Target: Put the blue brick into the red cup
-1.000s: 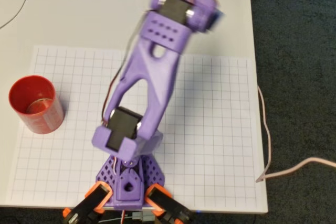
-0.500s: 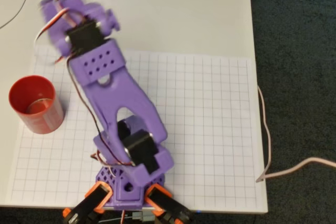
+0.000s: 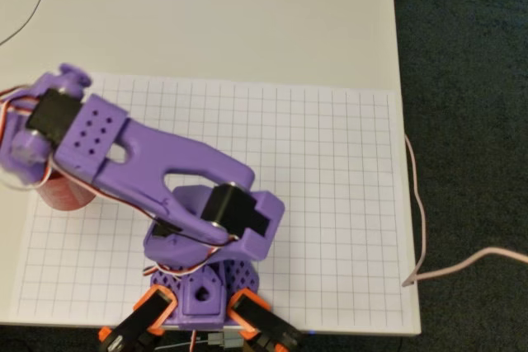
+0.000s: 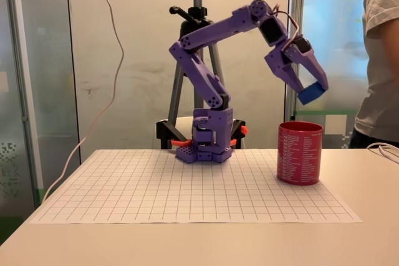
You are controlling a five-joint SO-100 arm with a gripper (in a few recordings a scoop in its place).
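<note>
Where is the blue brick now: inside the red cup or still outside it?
Outside. The fixed view shows the blue brick held in the gripper, in the air above the upright red cup.

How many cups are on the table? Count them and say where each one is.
1. The cup stands on the grid mat's right side in the fixed view, below the brick held in the pincer. Overhead, the arm hides most of it.

Grid mat (image 4: 187, 191) on table (image 3: 247, 22); tripod (image 4: 198, 29), person (image 4: 380, 60) behind
</note>
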